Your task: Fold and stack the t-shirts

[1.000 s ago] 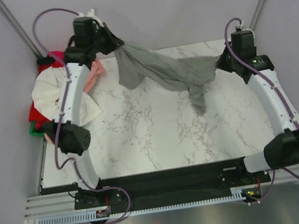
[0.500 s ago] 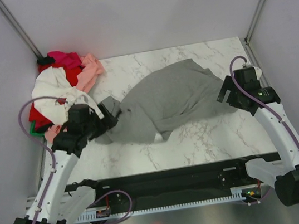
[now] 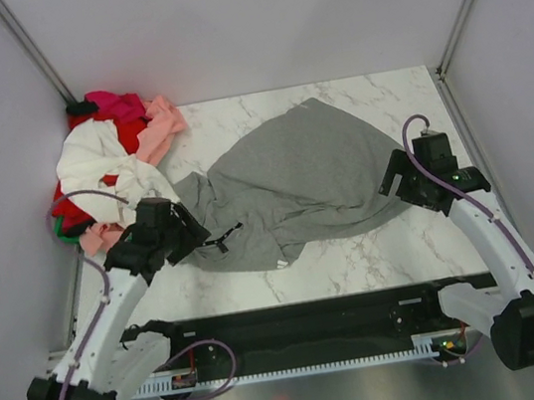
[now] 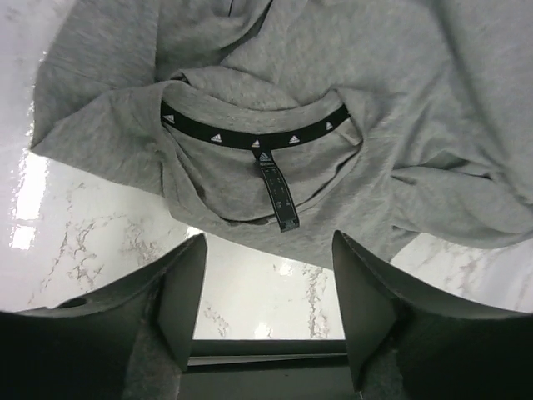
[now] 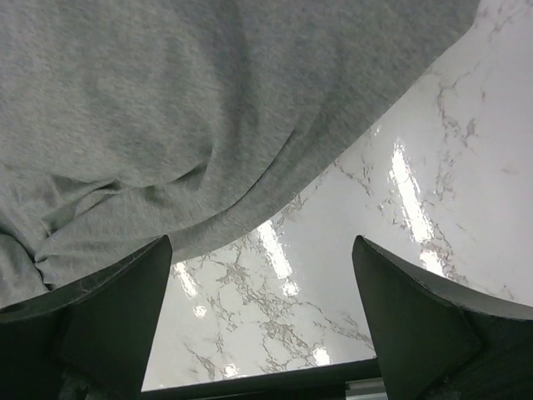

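A grey t-shirt lies crumpled across the middle of the marble table, its collar with a black neck tape facing my left gripper. My left gripper hangs open at the shirt's left edge, with only bare marble between its fingers. My right gripper stands wide open at the shirt's right edge; the grey hem lies just beyond its empty fingers. A heap of other t-shirts, white, red, pink and magenta, sits at the far left.
The table's black front rail runs along the near side. Grey walls close in left and right, with metal posts at the back corners. Bare marble shows in front of the grey shirt.
One second ago both grippers held the grey shirt stretched in the air at the back. They have since come down and forward, let go, and the shirt now lies on the table.
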Robot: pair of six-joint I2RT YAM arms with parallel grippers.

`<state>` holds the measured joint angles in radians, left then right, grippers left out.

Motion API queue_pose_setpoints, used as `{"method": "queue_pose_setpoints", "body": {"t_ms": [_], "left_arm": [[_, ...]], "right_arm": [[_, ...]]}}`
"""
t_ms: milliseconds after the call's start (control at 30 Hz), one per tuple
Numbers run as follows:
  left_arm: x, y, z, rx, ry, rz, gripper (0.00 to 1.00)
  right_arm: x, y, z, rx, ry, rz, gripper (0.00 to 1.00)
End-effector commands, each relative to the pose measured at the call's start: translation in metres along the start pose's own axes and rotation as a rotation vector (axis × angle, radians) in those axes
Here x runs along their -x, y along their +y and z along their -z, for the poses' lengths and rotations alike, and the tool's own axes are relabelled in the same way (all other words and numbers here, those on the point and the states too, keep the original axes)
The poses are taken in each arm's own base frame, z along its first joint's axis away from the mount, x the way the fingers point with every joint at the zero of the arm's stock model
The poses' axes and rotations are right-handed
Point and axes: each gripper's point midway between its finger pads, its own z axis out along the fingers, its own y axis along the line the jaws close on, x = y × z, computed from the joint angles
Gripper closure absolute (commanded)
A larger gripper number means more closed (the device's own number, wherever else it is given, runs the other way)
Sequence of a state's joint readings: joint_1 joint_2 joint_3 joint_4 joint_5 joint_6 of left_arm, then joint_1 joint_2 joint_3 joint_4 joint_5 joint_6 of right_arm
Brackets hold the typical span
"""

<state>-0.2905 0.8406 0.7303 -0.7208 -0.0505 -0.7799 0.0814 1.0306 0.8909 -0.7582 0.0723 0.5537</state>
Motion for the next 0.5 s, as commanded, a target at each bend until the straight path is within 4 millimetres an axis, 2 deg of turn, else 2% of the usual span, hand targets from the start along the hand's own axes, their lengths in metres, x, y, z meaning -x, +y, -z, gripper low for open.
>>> {"method": "queue_pose_setpoints", "body": {"t_ms": [0,33,67,133,167,200,267,300,333,433,467], "left_arm": [[-0.001,-0.027,-0.027,-0.013,0.067,-0.105,0.33],[-0.01,-0.036,-0.032,-0.015,0.093,-0.164,0.34],[-0.008,-0.045,-0.043,0.007,0.092,-0.195,0.34],[-0.019,-0.065,-0.051,-0.006,0.117,-0.286,0.32],[-0.014,-0.081,-0.052,-0.026,0.107,-0.304,0.29],[-0.024,-0.081,-0.069,0.01,0.15,-0.328,0.26],[-0.023,-0.091,-0.084,0.019,0.17,-0.344,0.2],[-0.031,-0.085,-0.1,0.063,0.209,-0.357,0.19],[-0.031,-0.088,-0.108,0.073,0.217,-0.364,0.19],[-0.041,-0.081,-0.132,0.129,0.263,-0.378,0.26],[-0.042,-0.08,-0.136,0.137,0.266,-0.378,0.33]], "right_arm": [[-0.005,0.01,-0.012,0.059,0.019,0.005,0.03],[-0.006,0.011,-0.016,0.062,0.026,0.011,0.03],[-0.007,0.011,-0.018,0.062,0.03,0.016,0.03],[-0.007,0.012,-0.022,0.063,0.033,0.03,0.03],[-0.006,0.011,-0.023,0.062,0.033,0.033,0.03],[-0.007,0.011,-0.024,0.061,0.034,0.036,0.03],[-0.008,0.011,-0.027,0.056,0.043,0.046,0.03],[-0.008,0.01,-0.028,0.055,0.044,0.05,0.02],[-0.008,0.011,-0.03,0.054,0.049,0.055,0.02],[-0.007,0.011,-0.035,0.05,0.054,0.066,0.02],[-0.008,0.01,-0.037,0.046,0.061,0.073,0.02]]}}
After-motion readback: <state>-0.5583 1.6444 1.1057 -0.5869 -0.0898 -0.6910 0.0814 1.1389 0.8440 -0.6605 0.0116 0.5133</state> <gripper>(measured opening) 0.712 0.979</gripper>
